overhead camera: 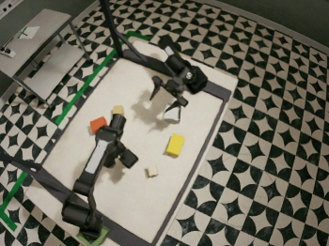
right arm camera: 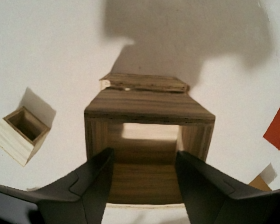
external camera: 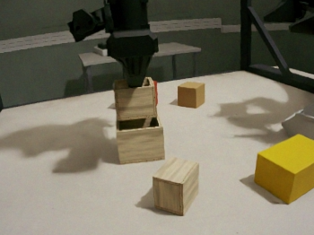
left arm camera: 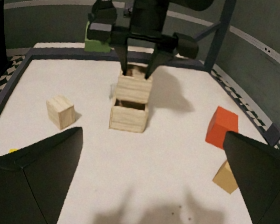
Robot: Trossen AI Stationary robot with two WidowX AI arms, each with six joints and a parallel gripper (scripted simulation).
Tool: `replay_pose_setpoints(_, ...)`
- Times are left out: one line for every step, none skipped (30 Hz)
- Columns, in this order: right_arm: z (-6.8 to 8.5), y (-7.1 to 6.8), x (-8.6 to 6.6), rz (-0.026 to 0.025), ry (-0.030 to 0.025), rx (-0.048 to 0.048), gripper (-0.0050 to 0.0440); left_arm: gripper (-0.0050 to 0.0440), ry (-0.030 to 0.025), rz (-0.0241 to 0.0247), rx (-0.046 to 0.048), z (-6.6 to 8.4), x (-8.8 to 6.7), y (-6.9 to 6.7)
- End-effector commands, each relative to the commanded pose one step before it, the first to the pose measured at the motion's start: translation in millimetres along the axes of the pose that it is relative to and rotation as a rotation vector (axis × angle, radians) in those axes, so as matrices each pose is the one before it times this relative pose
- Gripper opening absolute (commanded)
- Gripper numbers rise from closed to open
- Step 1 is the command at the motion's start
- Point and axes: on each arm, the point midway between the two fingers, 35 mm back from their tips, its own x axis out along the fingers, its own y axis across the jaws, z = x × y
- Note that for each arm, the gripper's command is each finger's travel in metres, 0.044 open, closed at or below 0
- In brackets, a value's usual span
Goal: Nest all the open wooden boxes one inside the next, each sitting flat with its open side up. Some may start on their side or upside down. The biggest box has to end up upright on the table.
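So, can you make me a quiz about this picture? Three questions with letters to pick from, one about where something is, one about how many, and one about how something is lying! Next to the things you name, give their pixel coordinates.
1. In the top view, which is closest to the red block (overhead camera: 99,125) (external camera: 156,93) (left arm camera: 222,127) (right arm camera: 274,131)?
A. yellow block (overhead camera: 175,145) (external camera: 287,165)
B. tan block (overhead camera: 117,110) (external camera: 190,94) (left arm camera: 227,177) (right arm camera: 260,184)
C. little wooden box (overhead camera: 151,171) (external camera: 172,186) (left arm camera: 61,112) (right arm camera: 20,142)

2. How many wooden boxes are there?
A. one
B. five
C. three

3. How is the little wooden box lying?
A. on its side
B. upside down
C. open side up

Answers:
1. B: it is right beside the red block.
2. C: the little one, the raised box (external camera: 135,105) (left arm camera: 134,91) (right arm camera: 150,106) at the right gripper (external camera: 136,83) (left arm camera: 134,78) (right arm camera: 145,156), and the lower box (external camera: 140,144) (left arm camera: 129,120) just below it in the exterior view.
3. A: the exterior view shows a solid top, and the right wrist view shows its opening.
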Motion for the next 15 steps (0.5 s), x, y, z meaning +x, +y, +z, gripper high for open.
replay_pose_setpoints(-1.95, 0.07, 4.58, -0.00492, 0.00886, 0.00112, 0.0254, 0.04, 0.00157, -0.00116, -0.00335, -0.58, -0.44, -0.11)
replay_pose_setpoints(0.0, 0.01, 1.33, 0.00001, 0.00001, 0.0, 0.0254, 0.04, 0.0, 0.0, 0.0, 0.0, 0.0, 0.0)
replay_pose_setpoints(0.0, 0.01, 1.34, 0.00001, 0.00001, 0.0, 0.0254, 0.04, 0.0, 0.0, 0.0, 0.0, 0.0, 0.0)
replay_pose_setpoints(-2.95, -0.82, -7.17, -0.00922, 0.02043, 0.00542, 0.0254, 0.04, 0.0, 0.0, 0.0, 0.0, 0.0, 0.0)
replay_pose_setpoints(0.24, 0.23, 4.25, 0.00636, -0.01195, -0.00216, 0.0254, 0.04, 0.0, 0.0, 0.0, 0.0, 0.0, 0.0)
replay_pose_setpoints(-0.72, -0.31, 0.09, -0.00105, 0.00182, -0.00003, 0.0254, 0.04, 0.0, 0.0, 0.0, 0.0, 0.0, 0.0)
replay_pose_setpoints(0.0, 0.0, 0.0, 0.0, 0.0, 0.0, 0.0254, 0.04, 0.0, 0.0, 0.0, 0.0, 0.0, 0.0)
replay_pose_setpoints(0.0, 0.0, 0.0, 0.0, 0.0, 0.0, 0.0254, 0.04, 0.0, 0.0, 0.0, 0.0, 0.0, 0.0)
replay_pose_setpoints(-0.13, -0.43, 0.17, -0.00064, -0.00009, -0.00003, 0.0254, 0.04, 0.0, 0.0, 0.0, 0.0, 0.0, 0.0)
replay_pose_setpoints(-0.15, -0.13, 0.27, -0.0002, -0.00006, -0.0002, 0.0254, 0.04, 0.0, 0.0, 0.0, 0.0, 0.0, 0.0)
replay_pose_setpoints(3.0, 0.95, 2.84, 0.00495, -0.00971, -0.00191, 0.0254, 0.04, 0.0, 0.0, 0.0, 0.0, 0.0, 0.0)
replay_pose_setpoints(-0.56, 0.56, -3.93, -0.00564, 0.01176, 0.00231, 0.0254, 0.04, 0.0, 0.0, 0.0, 0.0, 0.0, 0.0)
replay_pose_setpoints(0.06, 0.09, 0.24, 0.00017, 0.00005, 0.00003, 0.0254, 0.04, 0.0, 0.0, 0.0, 0.0, 0.0, 0.0)
replay_pose_setpoints(0.06, 0.11, 0.31, 0.00013, 0.00002, 0.00004, 0.0254, 0.04, 0.0, 0.0, 0.0, 0.0, 0.0, 0.0)
replay_pose_setpoints(0.72, -0.37, 4.54, 0.00587, -0.0117, -0.0022, 0.0254, 0.04, 0.0, 0.0, 0.0, 0.0, 0.0, 0.0)
